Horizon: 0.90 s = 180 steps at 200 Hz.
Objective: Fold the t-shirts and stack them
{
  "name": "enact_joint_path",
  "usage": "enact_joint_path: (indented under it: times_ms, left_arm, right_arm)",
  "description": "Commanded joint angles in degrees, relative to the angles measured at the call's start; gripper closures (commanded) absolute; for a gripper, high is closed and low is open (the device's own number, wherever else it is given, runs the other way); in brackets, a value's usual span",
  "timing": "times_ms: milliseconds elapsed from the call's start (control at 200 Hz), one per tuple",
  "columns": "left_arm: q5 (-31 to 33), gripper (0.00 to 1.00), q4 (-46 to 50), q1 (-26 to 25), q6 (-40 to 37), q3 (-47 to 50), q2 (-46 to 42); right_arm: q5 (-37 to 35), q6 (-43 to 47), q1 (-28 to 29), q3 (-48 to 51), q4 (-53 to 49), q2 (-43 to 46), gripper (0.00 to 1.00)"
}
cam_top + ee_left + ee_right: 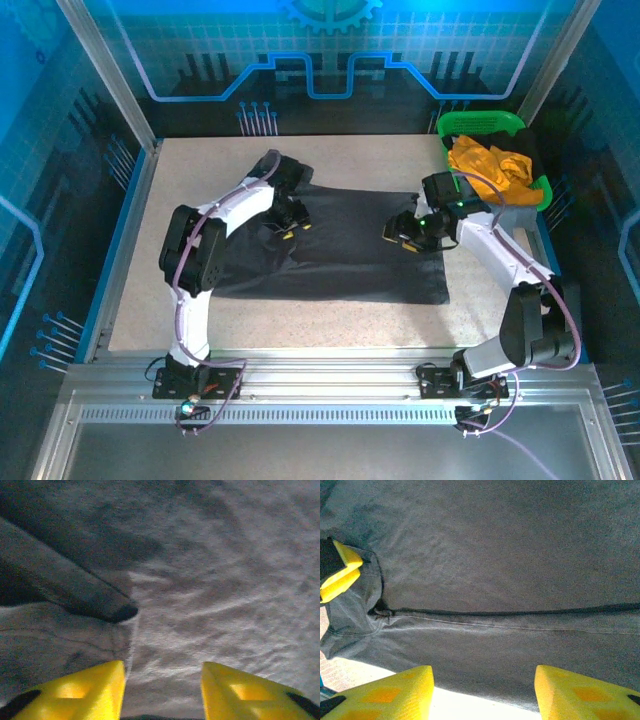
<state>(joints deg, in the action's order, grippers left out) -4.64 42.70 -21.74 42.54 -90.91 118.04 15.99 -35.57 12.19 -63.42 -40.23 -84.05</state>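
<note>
The left gripper is being held with its yellow fingers apart and nothing between them, just above the black t-shirt, whose wrinkled cloth is being shown beneath it. A raised fold of the same cloth is lying beside the left finger. The right gripper is likewise being held with its fingers apart and empty, over an edge of the shirt. There a strip of pale table is being shown between the fingertips, and a long dark line, seam or fold, is running across the cloth beyond them. In the overhead view the two grippers are being pointed toward each other above the shirt, the left over its upper left part and the right over its right part. The shirt is being kept spread mostly flat across the middle of the table. At the far right corner a green basket is standing, and an orange t-shirt is lying crumpled inside it.
</note>
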Motion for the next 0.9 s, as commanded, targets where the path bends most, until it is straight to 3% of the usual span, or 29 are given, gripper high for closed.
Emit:
enact_joint_path:
  times_ms: [0, 110, 250, 360, 435, 560, 895]
  left_arm:
    - [-2.54, 0.49, -5.89, 0.12, -3.91, 2.57, -6.44]
    - [-0.44, 0.51, -5.6, 3.6, -0.74, 5.97, -10.81]
    - [-2.35, 0.67, -5.36, 9.86, 5.94, 13.26, -14.91]
    - [-2.94, 0.76, -5.8, 11.61, 7.55, 17.85, -16.61]
    - [-4.61, 0.74, -6.7, 11.67, 7.9, 18.97, -15.68]
    - [-5.63, 0.61, -8.34, 11.37, 9.78, 18.64, -13.44]
    - [-7.04, 0.65, -8.76, 7.8, 9.43, 13.15, -7.29]
  right_arm:
    - [1.51, -0.04, -0.44, 0.28, -0.56, -1.19, 0.44]
    - [1.08, 0.59, 0.92, -0.34, -0.56, -2.53, 0.45]
    - [0.59, 1.03, 4.17, -1.34, -0.12, -4.7, 0.47]
    - [1.09, 0.7, 5.63, -1.79, 0.53, -6.07, 0.48]
    - [1.41, 0.55, 5.66, -1.97, 0.76, -6.68, 0.48]
    - [1.3, 1.14, 5.68, -2.83, 0.15, -7.27, 0.48]
    - [0.81, 1.03, 5.36, -2.83, -0.29, -7.11, 0.48]
